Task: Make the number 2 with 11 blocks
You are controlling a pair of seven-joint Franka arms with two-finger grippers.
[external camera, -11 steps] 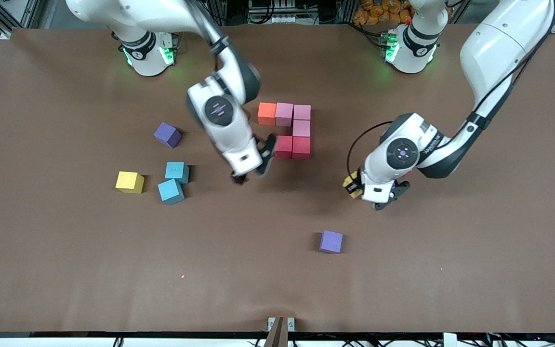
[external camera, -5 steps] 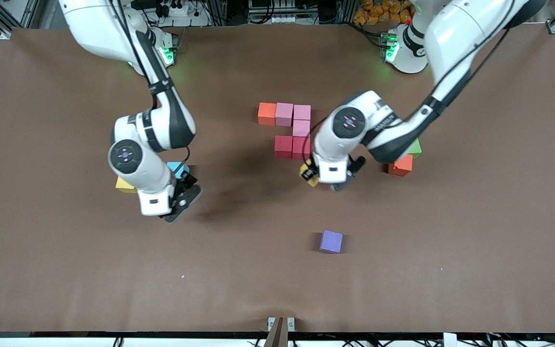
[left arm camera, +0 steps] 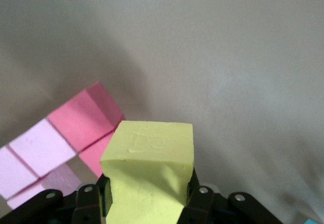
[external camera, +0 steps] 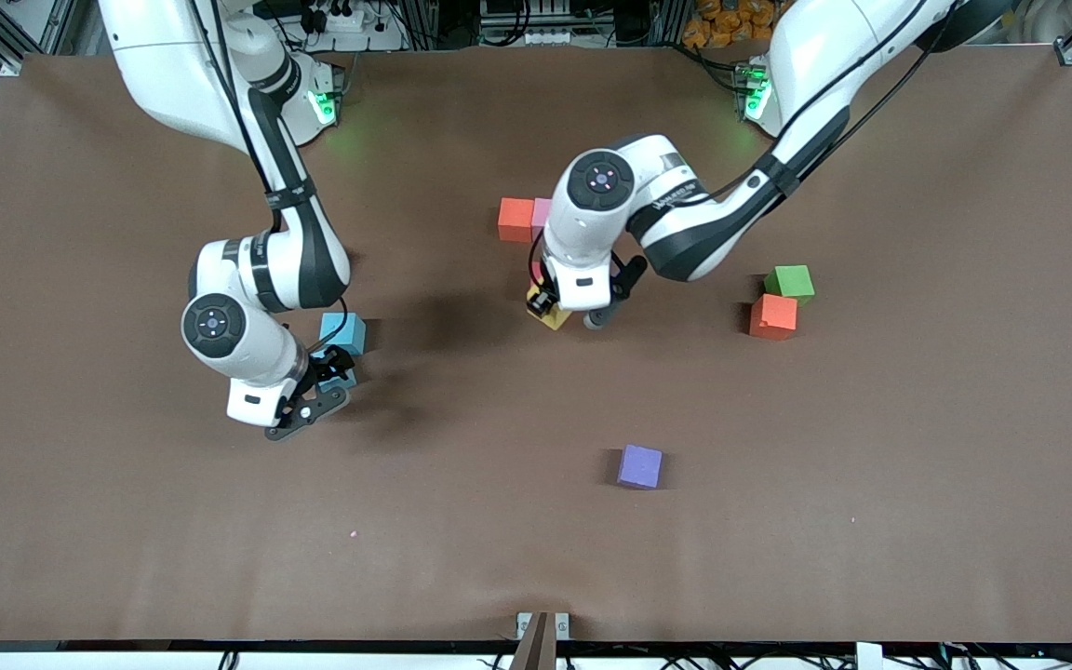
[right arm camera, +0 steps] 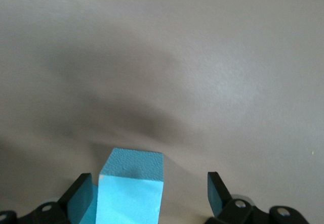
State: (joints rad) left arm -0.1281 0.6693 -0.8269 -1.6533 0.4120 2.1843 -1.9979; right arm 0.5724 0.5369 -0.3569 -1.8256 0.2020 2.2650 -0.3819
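The left arm covers most of the partly built number 2 [external camera: 525,220]; in the front view only an orange cube [external camera: 515,219] and a sliver of a pink cube [external camera: 541,213] beside it remain visible. The left wrist view shows two red cubes [left arm camera: 86,120] and pale pink cubes [left arm camera: 38,148] touching in a row.

The left gripper [external camera: 566,314] is clamped on a yellow cube [external camera: 550,316], held tilted over the table just beside the red cubes.

The right gripper [external camera: 311,391], jaws spread wide, hovers above a blue cube [right arm camera: 132,188] without gripping it. A second blue cube [external camera: 342,333] lies just beside, farther from the front camera.

Toward the left arm's end, a green cube [external camera: 790,282] touches another orange cube [external camera: 773,316]. A purple cube [external camera: 639,466] lies alone, well apart and nearest the front camera.
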